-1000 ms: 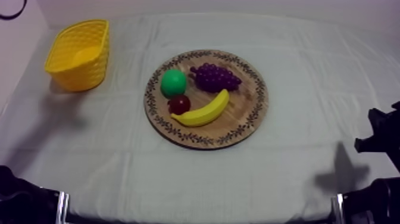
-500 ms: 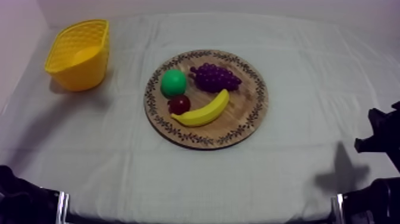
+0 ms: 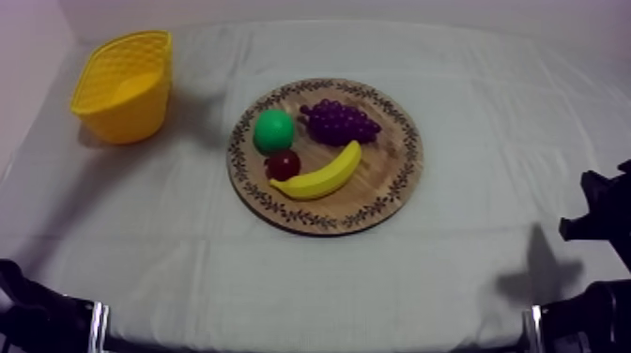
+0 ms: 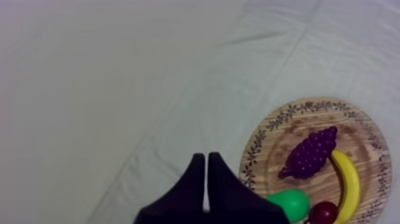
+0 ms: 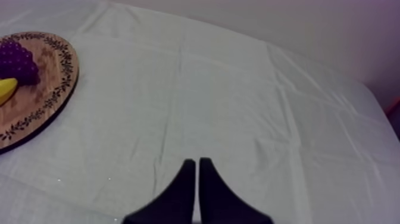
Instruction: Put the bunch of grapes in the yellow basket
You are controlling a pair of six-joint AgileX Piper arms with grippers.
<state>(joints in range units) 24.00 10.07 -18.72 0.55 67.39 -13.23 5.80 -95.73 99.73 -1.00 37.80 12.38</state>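
Nothing on the table has shifted in the last second; just the shadow on the cloth between basket and board has slid a little. The wooden board sits mid-table with all four fruits on it. And the bunch of grapes lies on the board's far half, right beside the green pear, with the banana curving along just in front of it. The small red fruit is tucked between pear and banana. Off the pear side of the board, well apart from it, stands the yellow basket, nothing in it that I can see. The left gripper hangs over bare cloth just off the board's pear edge, fingers pressed together into a wedge, gripping nothing. The right gripper is the same, fingers together and empty-handed, over open cloth well away from the board's grape side.
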